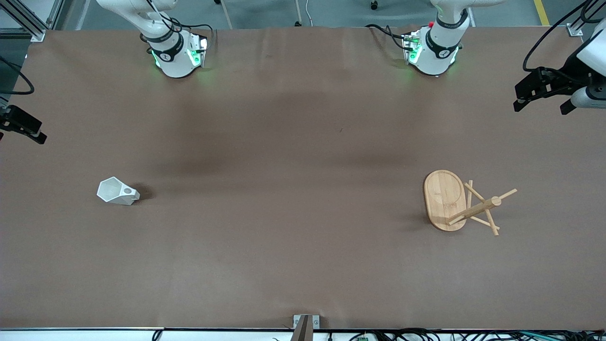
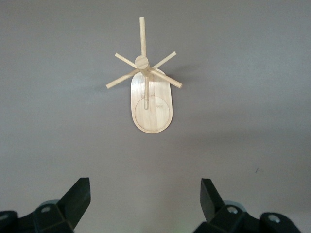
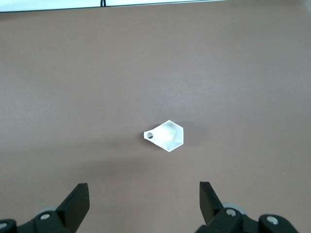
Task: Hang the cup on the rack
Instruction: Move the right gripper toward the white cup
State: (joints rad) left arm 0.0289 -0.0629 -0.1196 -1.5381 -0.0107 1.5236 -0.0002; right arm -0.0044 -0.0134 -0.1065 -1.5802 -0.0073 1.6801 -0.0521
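- Cup (image 1: 117,191): white and faceted, it sits alone on the table (image 1: 284,189) toward the right arm's end, well apart from the rack. Its tab handle, pierced by 1 round hole, points toward the rack. Whether it stands upright or lies tilted cannot be told for certain.
- Rack (image 1: 457,202): a bamboo mug tree standing on its oval base toward the left arm's end of the table, about as near the front camera as the cup. The post is upright, with thin pegs angled off it; no peg carries anything, so the hanging is judged not yet begun.
- Right gripper (image 3: 145,201): over bare table near the cup, fingers spread wide and empty. The cup lies ahead of it in its wrist view, which suits a descent onto the cup as the likely first step.
- Left gripper (image 2: 146,196): over bare table near the rack, fingers likewise wide and holding nothing. The arm waits; from here it could steady the base if needed.
- Risk, as a judgement: the hole in the handle is small, so threading a peg will call for careful alignment.
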